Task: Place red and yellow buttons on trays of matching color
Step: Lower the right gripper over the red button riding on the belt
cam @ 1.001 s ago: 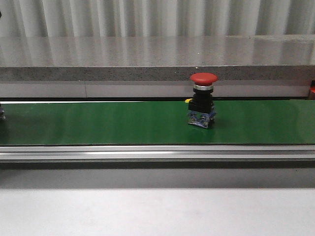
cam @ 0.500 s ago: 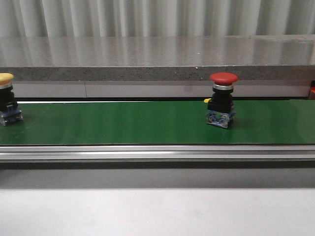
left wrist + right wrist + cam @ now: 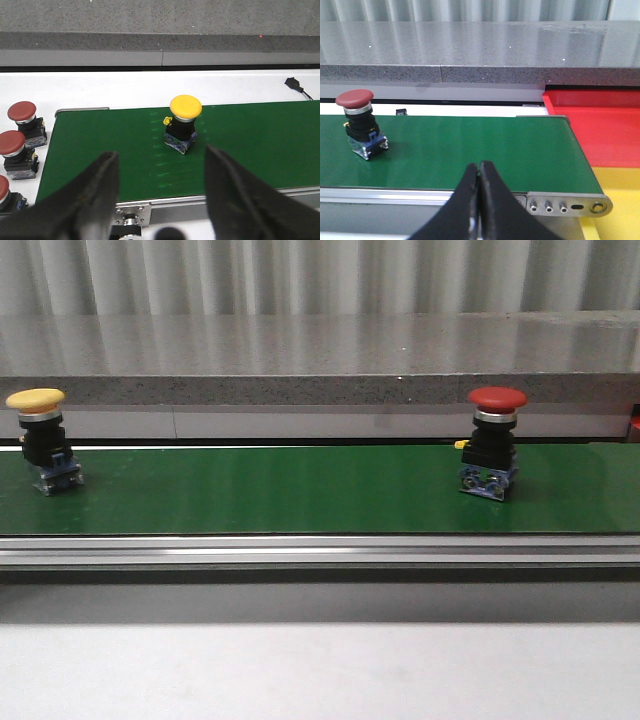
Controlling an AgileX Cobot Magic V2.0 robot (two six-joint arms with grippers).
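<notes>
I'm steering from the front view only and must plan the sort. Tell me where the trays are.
Observer: The right wrist view shows a red tray just past the belt's end, with a yellow tray beside it on the nearer side.
Operator: Report the right gripper.
Observer: The right gripper is shut and empty above the green belt, apart from the red button standing upright on it.
Operator: Now the left gripper.
Observer: The left gripper is open, its fingers apart on the near side of the yellow button.
Operator: Name anything else off the belt.
Observer: Three spare red buttons stand beside the belt's other end.
</notes>
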